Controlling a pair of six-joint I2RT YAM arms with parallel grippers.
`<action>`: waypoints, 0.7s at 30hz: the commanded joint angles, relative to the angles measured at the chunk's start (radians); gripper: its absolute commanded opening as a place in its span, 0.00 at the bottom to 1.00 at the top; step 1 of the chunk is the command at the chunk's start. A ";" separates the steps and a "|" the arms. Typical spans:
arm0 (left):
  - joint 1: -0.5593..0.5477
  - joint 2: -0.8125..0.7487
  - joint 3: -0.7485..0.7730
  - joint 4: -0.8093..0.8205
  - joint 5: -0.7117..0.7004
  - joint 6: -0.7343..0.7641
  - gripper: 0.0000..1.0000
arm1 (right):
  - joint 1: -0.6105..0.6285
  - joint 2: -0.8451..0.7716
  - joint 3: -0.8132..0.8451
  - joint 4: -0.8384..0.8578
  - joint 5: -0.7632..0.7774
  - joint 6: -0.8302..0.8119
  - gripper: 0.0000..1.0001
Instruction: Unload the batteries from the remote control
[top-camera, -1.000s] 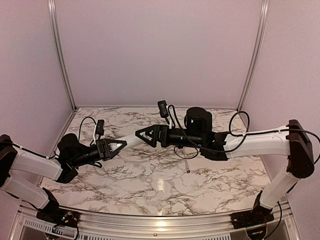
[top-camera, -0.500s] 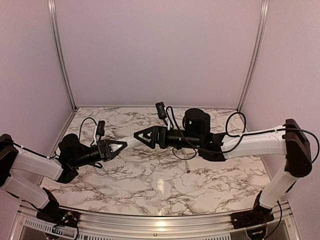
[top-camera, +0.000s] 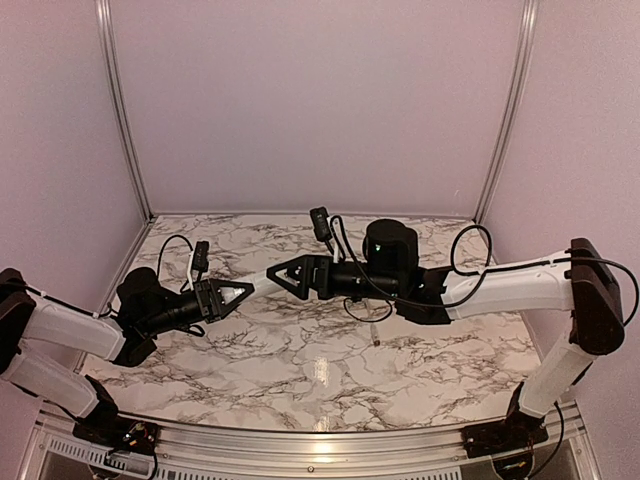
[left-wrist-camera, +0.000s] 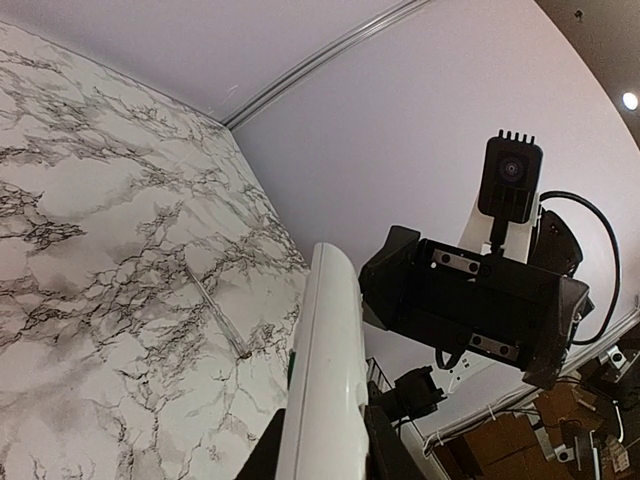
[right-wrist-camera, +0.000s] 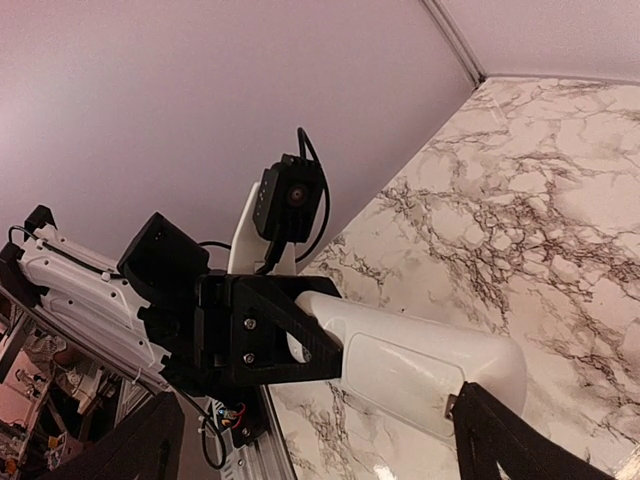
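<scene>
left pincer (top-camera: 243, 288): shut on the remote control (left-wrist-camera: 325, 380), gripping it by one end. In the left wrist view the two dark fingers (left-wrist-camera: 385, 455) press on its two sides at the bottom edge of the picture.
remote control: a white bar held off the desk (top-camera: 330, 380), running from the left pincer up and to the right, its free end towards the right pincer (top-camera: 272, 272).
remote vs right pincer: the free end lies just outside the right pincer's span. In the right wrist view its rounded tip sits just beside the lower-right finger (right-wrist-camera: 505, 440); I cannot tell whether they touch.
right pincer: wide open. One finger shows at the lower-left corner of its wrist view and the other at the lower right, with the remote nearer the right one.
remote face: the side turned to the right wrist camera carries a rounded-rectangle panel outline (right-wrist-camera: 400, 370).
batteries: cannot be made out in any view.
cut off: the gripped end of the remote is hidden behind the left pincer's black fingers. In the top view only a short white stretch shows between the two pincers.
grey stick (left-wrist-camera: 215, 305): thin, lying flat on the desk beyond the remote, well apart from both pincers.
dark speck (top-camera: 375, 343): on the desk below the right arm, too small to identify.
</scene>
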 joint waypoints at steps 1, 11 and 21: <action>-0.002 -0.030 0.005 0.051 0.000 0.023 0.00 | 0.014 0.011 0.023 -0.051 0.008 0.001 0.92; -0.003 -0.029 0.007 0.073 0.020 0.062 0.00 | 0.014 0.054 0.045 -0.002 -0.069 0.027 0.92; -0.003 -0.063 -0.019 0.137 0.044 0.094 0.00 | 0.012 0.044 0.048 0.051 -0.160 0.057 0.92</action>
